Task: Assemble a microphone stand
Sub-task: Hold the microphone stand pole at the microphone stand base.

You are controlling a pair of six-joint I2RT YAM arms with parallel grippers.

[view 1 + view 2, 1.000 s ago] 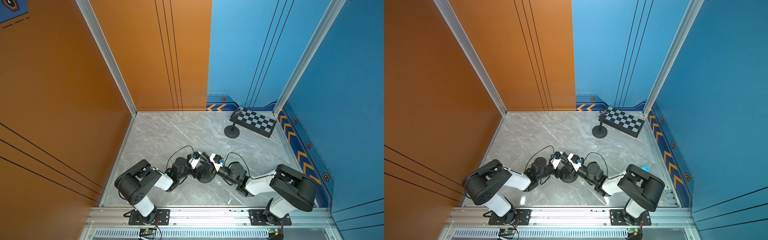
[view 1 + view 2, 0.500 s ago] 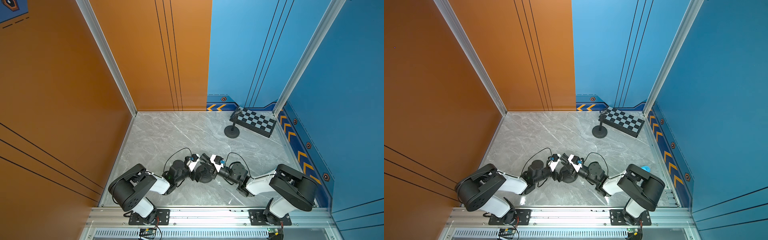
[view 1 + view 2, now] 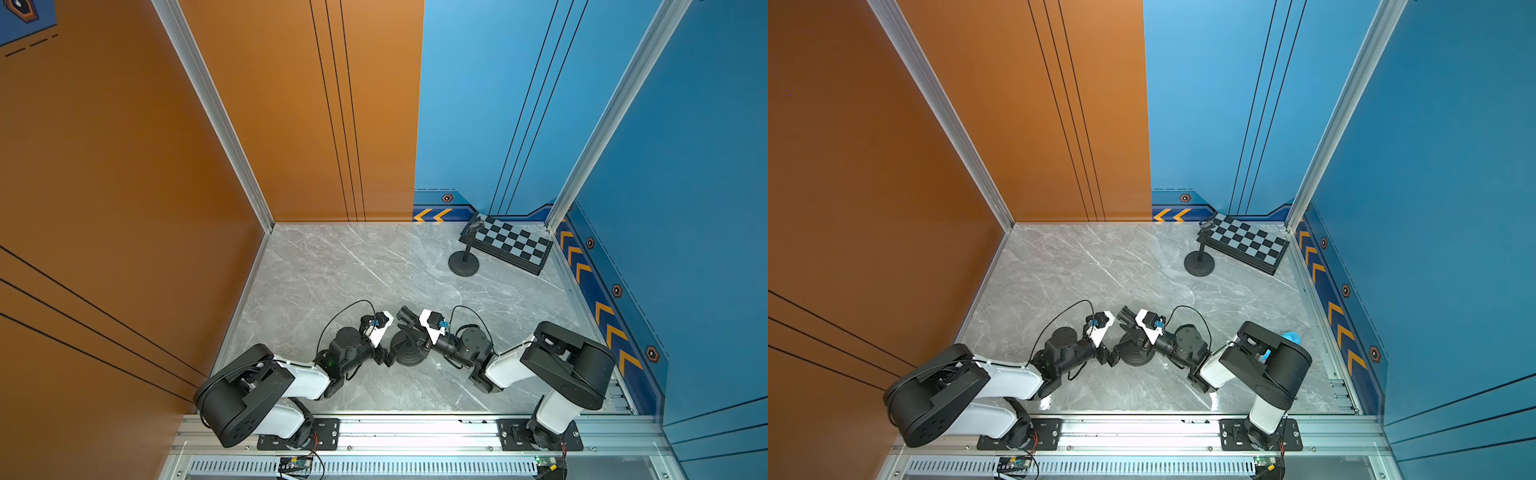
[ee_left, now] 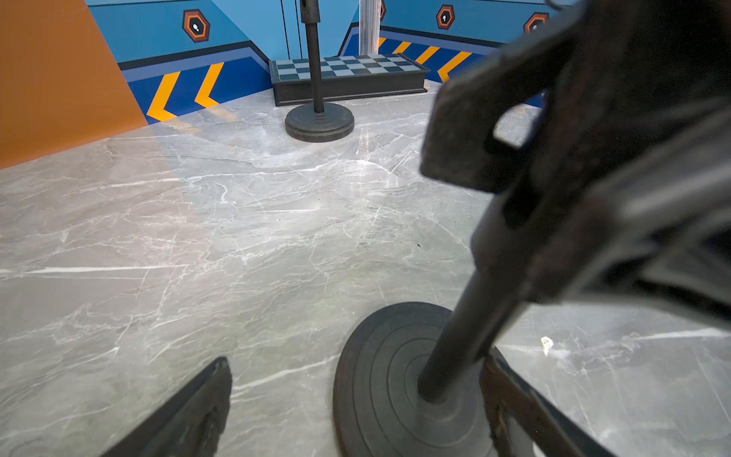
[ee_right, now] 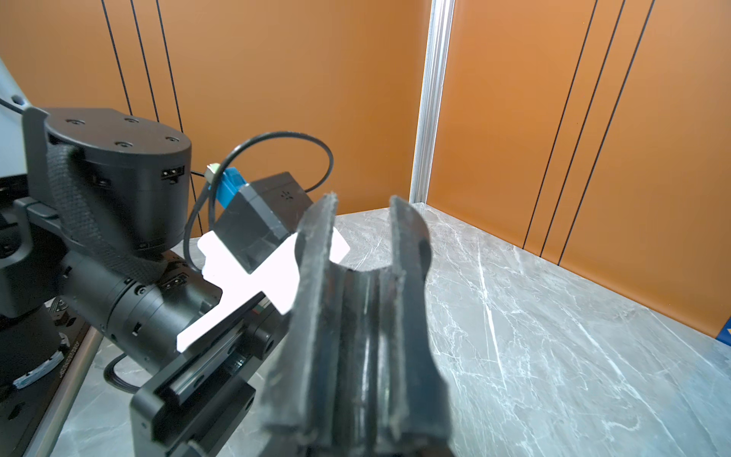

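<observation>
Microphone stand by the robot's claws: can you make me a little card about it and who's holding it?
parts: pole standing in the middle of the round base
right claw: shut on the pole
left claw: open, beside the base, holding nothing
screwed tight: cannot tell
also on the table: second stand, checkered board, far corner

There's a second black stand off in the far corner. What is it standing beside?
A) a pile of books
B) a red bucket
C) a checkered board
C: the far stand has its round base on the floor right beside the checkered board.
</observation>
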